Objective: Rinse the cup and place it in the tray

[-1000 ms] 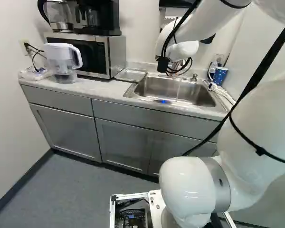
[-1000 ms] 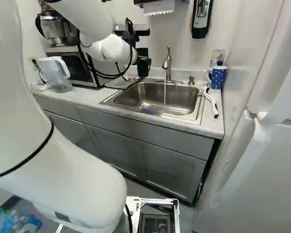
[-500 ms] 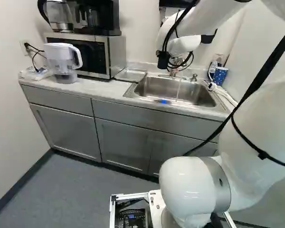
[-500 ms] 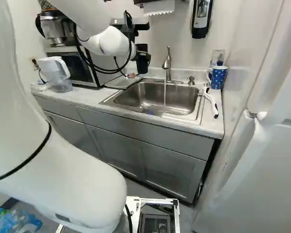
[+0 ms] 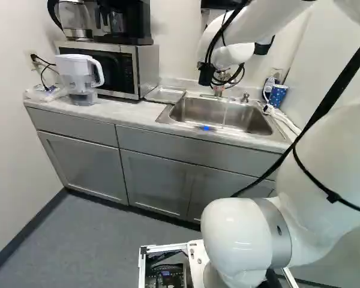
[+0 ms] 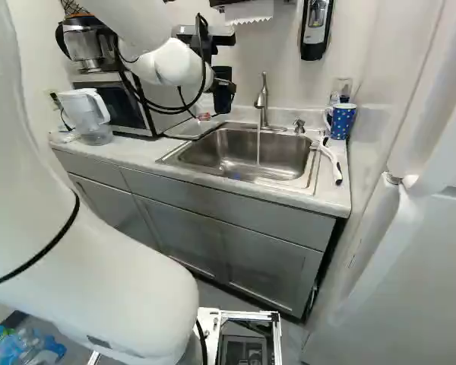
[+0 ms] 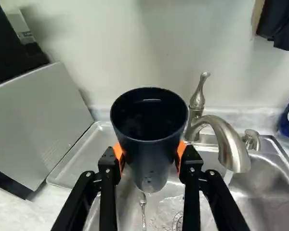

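In the right base view my gripper (image 6: 217, 76) is up by the wall, left of the faucet. The wrist view shows the gripper (image 7: 149, 159) shut on a dark cup (image 7: 151, 166), orange pads pressing its two sides, mouth facing the camera. The same cup (image 6: 223, 95) shows dark in the right base view. Beyond the cup lies the metal tray (image 7: 72, 166), flat beside the sink (image 7: 265, 192) and the microwave; it is also the tray (image 5: 164, 94) in the left base view. Water runs from the faucet (image 7: 226, 139), to one side of the cup.
A microwave (image 5: 117, 69) and a water pitcher (image 5: 79, 78) stand on the counter (image 5: 123, 114). At the sink's other end are a dotted blue mug (image 6: 341, 122) and a white-handled brush (image 6: 331, 161). A fork-like utensil (image 7: 143, 207) lies in the sink.
Over the last second my arm has risen a little and shifted slightly away from the faucet towards the tray side, the cup moving with it. The base has not moved.
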Robot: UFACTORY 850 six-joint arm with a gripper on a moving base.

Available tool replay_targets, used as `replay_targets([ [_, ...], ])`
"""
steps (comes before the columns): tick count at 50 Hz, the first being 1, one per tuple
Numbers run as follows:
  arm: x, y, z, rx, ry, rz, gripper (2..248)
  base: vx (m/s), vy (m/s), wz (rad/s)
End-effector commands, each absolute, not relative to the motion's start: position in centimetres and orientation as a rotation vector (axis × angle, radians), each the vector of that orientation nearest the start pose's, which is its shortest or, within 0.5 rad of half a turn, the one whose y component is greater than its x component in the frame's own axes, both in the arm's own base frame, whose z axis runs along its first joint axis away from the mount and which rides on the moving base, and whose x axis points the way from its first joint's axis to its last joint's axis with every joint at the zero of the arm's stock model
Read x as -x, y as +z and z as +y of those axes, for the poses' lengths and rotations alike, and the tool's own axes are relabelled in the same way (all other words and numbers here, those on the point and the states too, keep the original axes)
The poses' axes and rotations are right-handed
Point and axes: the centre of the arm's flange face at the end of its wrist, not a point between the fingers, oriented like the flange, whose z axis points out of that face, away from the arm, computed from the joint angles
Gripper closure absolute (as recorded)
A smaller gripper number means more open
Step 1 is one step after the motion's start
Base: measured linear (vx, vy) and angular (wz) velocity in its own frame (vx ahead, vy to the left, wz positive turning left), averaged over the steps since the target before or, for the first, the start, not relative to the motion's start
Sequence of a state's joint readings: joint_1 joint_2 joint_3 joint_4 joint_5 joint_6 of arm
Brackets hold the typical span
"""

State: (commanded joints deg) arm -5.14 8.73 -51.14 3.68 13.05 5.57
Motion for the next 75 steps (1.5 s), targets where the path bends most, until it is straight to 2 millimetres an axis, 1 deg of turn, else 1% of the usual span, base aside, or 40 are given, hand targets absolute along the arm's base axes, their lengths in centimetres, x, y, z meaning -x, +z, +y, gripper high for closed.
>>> replay_targets([
  [38, -46.86, 63.89, -4.35, 2.208, -1.680, 0.757, 128, 0.000, 0.000, 0.000],
  [75, -46.86, 63.89, -4.35, 1.904, -1.484, 1.101, 128, 0.000, 0.000, 0.000],
])
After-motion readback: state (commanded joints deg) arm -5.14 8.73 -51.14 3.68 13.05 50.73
